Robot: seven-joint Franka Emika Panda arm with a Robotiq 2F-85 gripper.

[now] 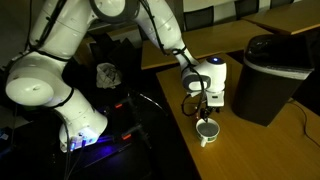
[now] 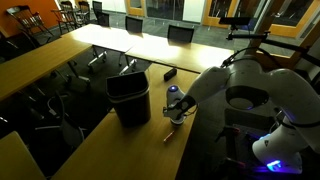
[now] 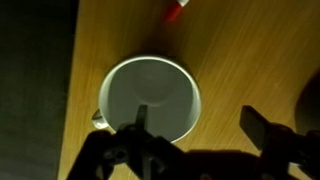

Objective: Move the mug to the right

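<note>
I am holding the gripper [image 3: 195,113] open just over the mug [image 3: 150,92]. In the wrist view one dark finger [image 3: 139,122] is hanging over the mug's hollow and the other [image 3: 254,124] is sitting outside the rim, so the jaws are straddling one side of the wall; I cannot tell whether either finger is touching it. In an exterior view the gripper [image 1: 205,108] is pointing straight down, with the mug [image 1: 207,131] directly beneath it.

Nothing is standing between the fingers and the mug. A small red object [image 3: 177,10] is lying on the surface [image 3: 105,40] just beyond the rim, on the side away from the fingers, apart from the mug. A black bin [image 1: 270,72] is standing on the same surface, near but clear of the mug, and it is rising well above it; it is showing in both exterior views [image 2: 130,98]. More tables and chairs are filling the room behind it.

The mug is standing upright close to the surface's edge on the robot's side, where the wood is giving way to dark floor. It is round and white with a smooth, glossy rim and a darker inside, and a small handle is sticking out toward that edge. The surface is pale wood with a fine grain. The bin is matte, tapering toward its base.
</note>
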